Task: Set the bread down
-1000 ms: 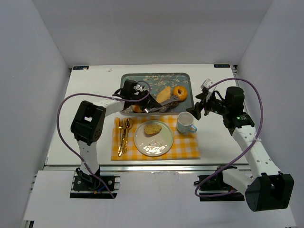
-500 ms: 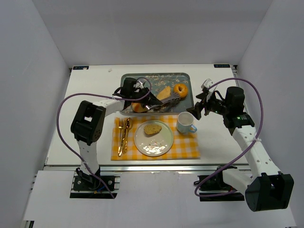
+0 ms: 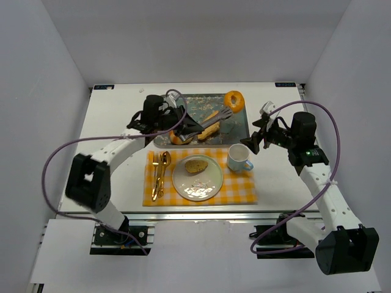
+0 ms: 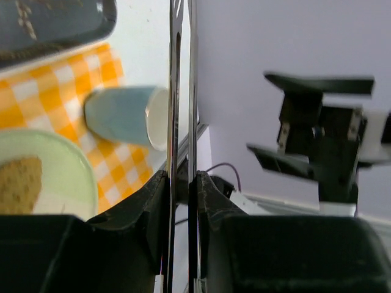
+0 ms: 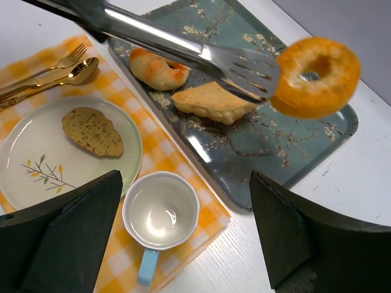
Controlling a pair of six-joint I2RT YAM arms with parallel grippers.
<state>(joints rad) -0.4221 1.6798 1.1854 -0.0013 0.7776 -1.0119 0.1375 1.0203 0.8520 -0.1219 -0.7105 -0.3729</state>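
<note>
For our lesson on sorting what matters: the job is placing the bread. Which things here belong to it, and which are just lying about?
In the job: left gripper, tongs, the doughnut they hold, tray, plate (likely the target).

Lying about: cup, fork, spoon, roll and pastry on the tray.

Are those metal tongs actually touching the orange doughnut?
Touching: the right wrist view shows the tongs pinching the doughnut at its left edge, between their tips.
</note>
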